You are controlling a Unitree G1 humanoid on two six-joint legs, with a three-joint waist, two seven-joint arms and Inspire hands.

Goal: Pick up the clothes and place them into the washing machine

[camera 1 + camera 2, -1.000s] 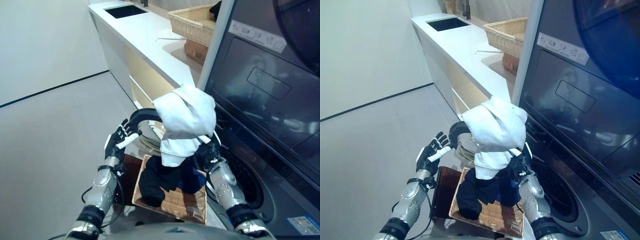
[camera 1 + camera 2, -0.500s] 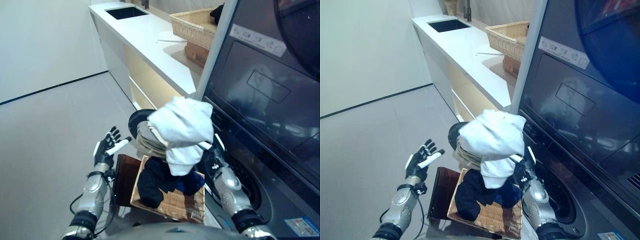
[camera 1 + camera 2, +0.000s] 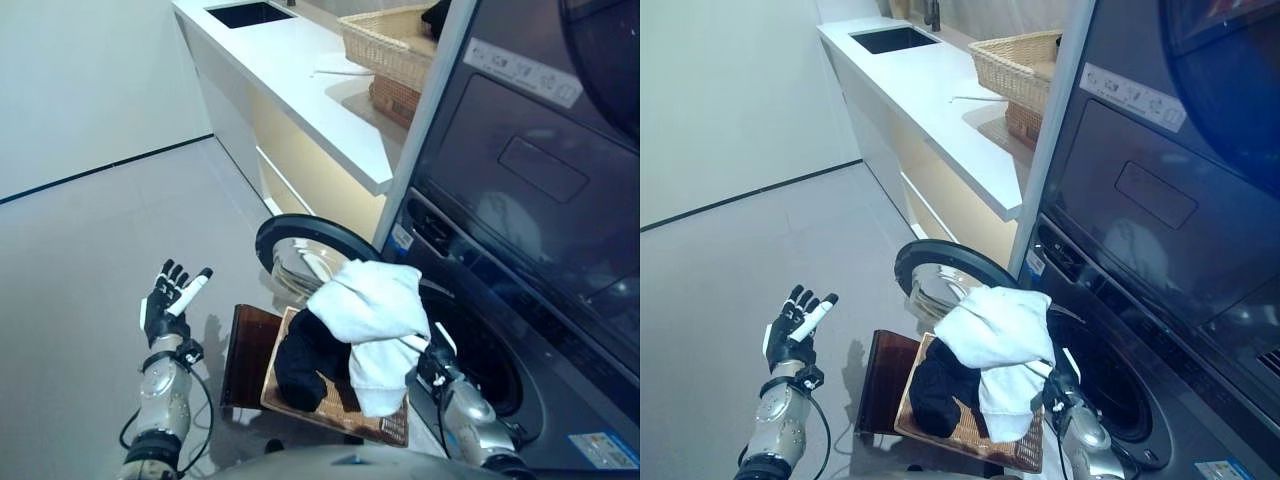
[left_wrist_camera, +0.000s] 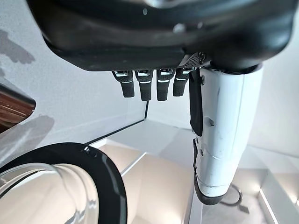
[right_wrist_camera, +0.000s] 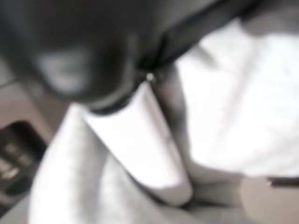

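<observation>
One white garment (image 3: 370, 305) is bunched in the right hand (image 3: 435, 362), thumb pinching it, above the wicker basket (image 3: 375, 422) of dark clothes (image 3: 305, 360) by the washing machine (image 3: 480, 350). Left hand (image 3: 168, 300) raised apart, fingers spread, empty.

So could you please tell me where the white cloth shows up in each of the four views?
Left eye view: white cloth low and right of centre, draped over the right hand, above the basket.
Right eye view: same spot, lower centre.
Left wrist view: not in it.
Right wrist view: fills most of the picture, very close.
Shared landmark: the washer door, just behind the cloth in both eye views.
</observation>
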